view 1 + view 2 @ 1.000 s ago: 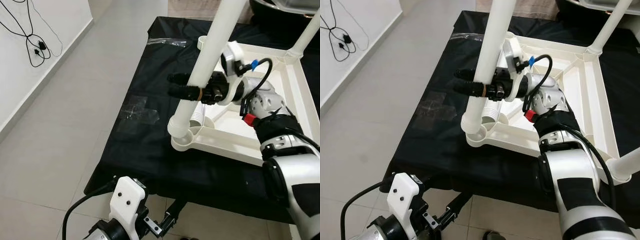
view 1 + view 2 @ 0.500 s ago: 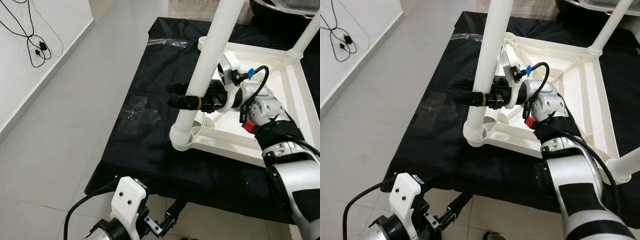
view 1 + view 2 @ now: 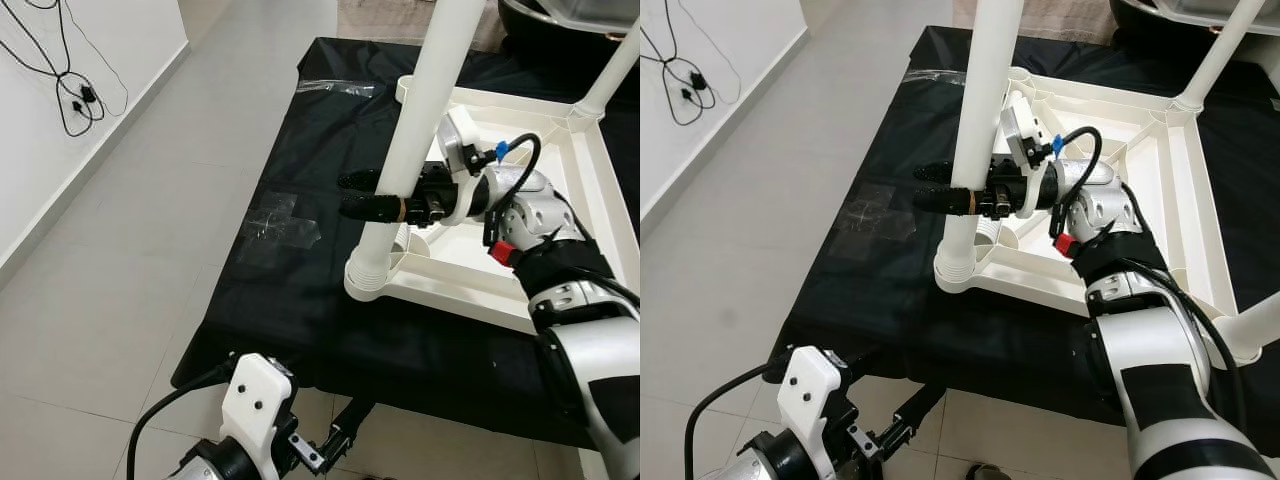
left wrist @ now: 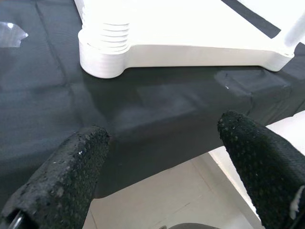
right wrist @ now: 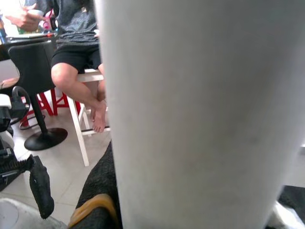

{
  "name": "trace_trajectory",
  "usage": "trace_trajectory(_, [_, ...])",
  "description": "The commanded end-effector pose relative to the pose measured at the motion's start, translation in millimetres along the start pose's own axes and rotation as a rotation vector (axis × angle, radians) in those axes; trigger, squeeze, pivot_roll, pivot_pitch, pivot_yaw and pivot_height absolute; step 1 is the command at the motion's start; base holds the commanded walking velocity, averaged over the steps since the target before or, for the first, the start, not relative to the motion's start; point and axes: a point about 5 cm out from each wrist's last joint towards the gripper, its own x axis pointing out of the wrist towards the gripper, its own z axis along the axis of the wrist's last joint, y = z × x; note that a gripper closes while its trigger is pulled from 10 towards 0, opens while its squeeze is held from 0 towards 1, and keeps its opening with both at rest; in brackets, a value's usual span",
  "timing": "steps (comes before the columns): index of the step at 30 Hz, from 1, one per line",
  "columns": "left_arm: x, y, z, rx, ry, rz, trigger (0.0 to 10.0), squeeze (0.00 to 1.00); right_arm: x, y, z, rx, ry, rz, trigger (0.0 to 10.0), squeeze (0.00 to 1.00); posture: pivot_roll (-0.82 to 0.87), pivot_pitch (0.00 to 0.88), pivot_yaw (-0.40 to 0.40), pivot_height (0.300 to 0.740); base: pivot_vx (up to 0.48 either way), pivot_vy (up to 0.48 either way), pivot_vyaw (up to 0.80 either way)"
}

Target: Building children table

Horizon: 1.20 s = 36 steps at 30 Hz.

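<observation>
A white children's table [image 3: 500,290] lies upside down on a black cloth. A white table leg [image 3: 415,150] stands almost upright with its ribbed end [image 3: 370,268] in the near left corner socket. My right gripper [image 3: 350,195] is shut on this leg at mid height, its black fingers passing on both sides of it. In the right wrist view the leg [image 5: 205,119] is close up. My left gripper [image 4: 162,143] hangs open at the cloth's front edge, holding nothing, facing the same corner socket [image 4: 102,57].
Another leg [image 3: 610,75] stands in the far right corner and one [image 3: 1255,335] at the near right. The far left socket [image 3: 405,85] holds nothing. Clear plastic [image 3: 280,225] lies on the cloth. Cables [image 3: 70,80] hang on the left wall. A person [image 5: 76,52] sits beyond.
The leg stood more tilted before; it is now nearly upright with its ribbed end lower in the corner socket. My right wrist has turned slightly while gripping it. The left arm stays put.
</observation>
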Motion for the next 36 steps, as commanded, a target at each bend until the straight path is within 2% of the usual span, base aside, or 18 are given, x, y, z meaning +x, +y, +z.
trace_trajectory(1, [-0.6, -1.5, -6.4, -0.005, 0.03, -0.013, 10.0, 0.0, 0.5, 4.6, -14.2, 0.017, 0.055, 0.02, 10.0, 0.0, 0.17, 0.191, -0.027, 0.74, 0.0, 0.0, 0.0])
trace_trajectory(6, [-0.2, -1.7, -6.7, -0.003, 0.027, -0.017, 10.0, 0.0, 6.8, 6.4, -16.7, -0.015, 0.053, 0.004, 10.0, 0.0, 0.16, 0.182, -0.027, 0.74, 0.0, 0.0, 0.0])
trace_trajectory(11, [0.9, -1.7, -6.7, -0.003, 0.024, -0.016, 10.0, 0.0, 11.7, 6.8, -22.1, -0.005, 0.052, -0.04, 10.0, 0.0, 0.16, 0.178, -0.027, 0.74, 0.0, 0.0, 0.0])
trace_trajectory(21, [1.9, -1.0, -5.6, 0.002, 0.016, -0.014, 10.0, 0.0, 21.1, 8.0, -40.4, 0.073, 0.089, -0.092, 10.0, 0.0, 0.15, 0.184, -0.035, 0.74, 0.0, 0.0, 0.0])
trace_trajectory(25, [2.5, 0.4, -4.3, 0.008, 0.009, -0.01, 10.0, 0.0, 26.5, 5.0, -46.7, 0.107, 0.115, -0.155, 10.0, 0.0, 0.15, 0.191, -0.033, 0.74, 0.0, 0.0, 0.0])
trace_trajectory(33, [4.0, 6.4, -1.0, 0.024, -0.007, 0.015, 10.0, 0.0, 29.1, 3.5, -51.3, 0.117, 0.132, -0.216, 10.0, 0.0, 0.15, 0.194, -0.036, 0.74, 0.0, 0.0, 0.0])
trace_trajectory(36, [5.9, 10.8, 1.8, 0.04, -0.02, 0.031, 10.0, 0.0, 30.5, 0.4, -53.4, 0.136, 0.122, -0.282, 10.0, 0.0, 0.15, 0.196, -0.038, 0.74, 0.0, 0.0, 0.0])
